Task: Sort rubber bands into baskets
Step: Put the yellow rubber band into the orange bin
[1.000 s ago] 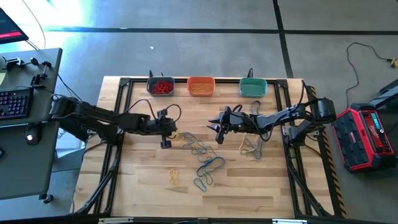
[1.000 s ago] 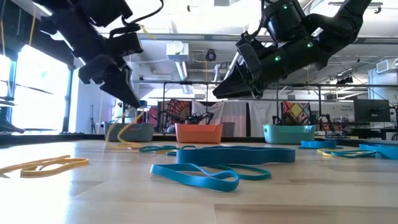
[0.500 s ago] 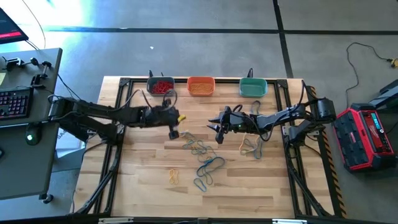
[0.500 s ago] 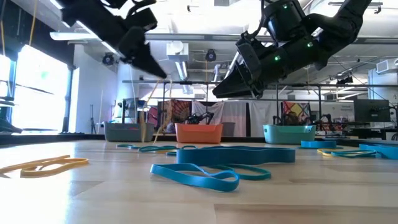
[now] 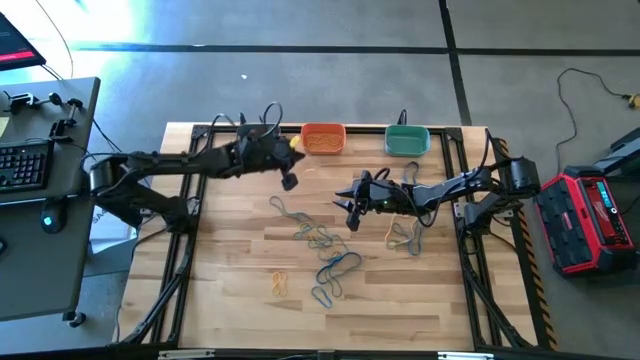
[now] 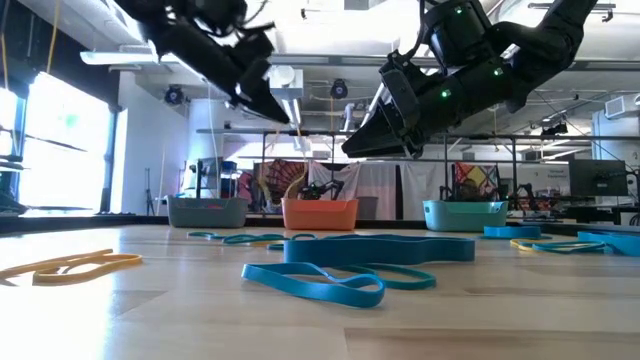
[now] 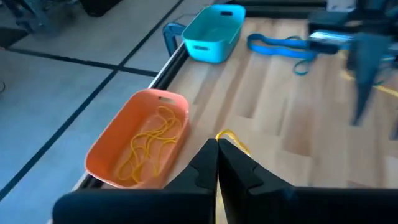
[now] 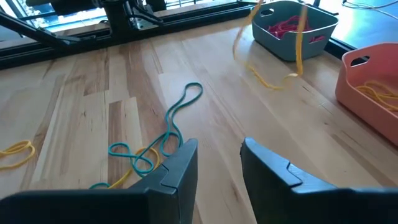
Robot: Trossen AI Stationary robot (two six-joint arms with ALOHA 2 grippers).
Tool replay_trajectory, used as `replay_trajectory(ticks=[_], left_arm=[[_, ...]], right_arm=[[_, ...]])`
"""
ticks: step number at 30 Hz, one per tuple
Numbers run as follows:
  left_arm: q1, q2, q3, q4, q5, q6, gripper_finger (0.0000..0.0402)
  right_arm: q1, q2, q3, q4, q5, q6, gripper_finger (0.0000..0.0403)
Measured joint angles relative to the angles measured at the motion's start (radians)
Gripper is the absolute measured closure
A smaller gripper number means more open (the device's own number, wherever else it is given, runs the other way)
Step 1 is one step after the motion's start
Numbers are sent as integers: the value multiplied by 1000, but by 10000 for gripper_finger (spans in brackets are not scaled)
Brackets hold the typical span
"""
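My left gripper (image 5: 292, 150) (image 7: 216, 149) is shut on a yellow rubber band (image 8: 297, 43). It hovers just left of the orange basket (image 5: 322, 138) (image 7: 140, 146), which holds yellow bands. The grey-blue basket (image 8: 292, 25) holds red bands, and my left arm partly covers it in the high view. At the far right stands the teal basket (image 5: 407, 140). My right gripper (image 5: 352, 218) (image 8: 217, 158) hangs open above the table's middle with nothing between its fingers. Loose blue and yellow rubber bands (image 5: 320, 240) lie flat on the wood. My left gripper pinches the yellow band between its two shut fingers. A short bit of loop (image 7: 229, 138) shows just past the fingertips. The fingers slant downward from the table's left. The rest of the band (image 8: 267, 78) hangs slack below them, off the table.
More bands lie near the front: a yellow one (image 5: 280, 283), blue ones (image 5: 335, 268) and a mixed pair (image 5: 403, 235) on the right. A black frame (image 5: 200, 135) runs along the table's edges. Bare wood lies at the near left.
My left gripper has swung up and toward the far edge and the right, from the table's middle left to beside the orange basket. It stayed shut and took the yellow band with it. The band has come up off the wood and now dangles.
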Motion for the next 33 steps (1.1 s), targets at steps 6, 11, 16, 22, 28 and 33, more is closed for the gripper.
replay_trajectory(ticks=[6, 11, 16, 22, 28, 33], left_arm=[[113, 121, 91, 1, 76, 43, 401], [186, 218, 167, -1, 137, 73, 401], [235, 321, 264, 15, 199, 99, 401], [282, 434, 392, 7, 229, 130, 401], [317, 517, 488, 4, 242, 148, 401], [351, 547, 545, 8, 274, 149, 401]], right_arm=[[0, 0, 0, 0, 1, 5, 291], [0, 0, 0, 0, 16, 6, 291], [0, 0, 0, 0, 52, 0, 291], [0, 0, 0, 0, 55, 2, 291], [0, 0, 0, 0, 55, -2, 291], [0, 0, 0, -1, 55, -2, 291]])
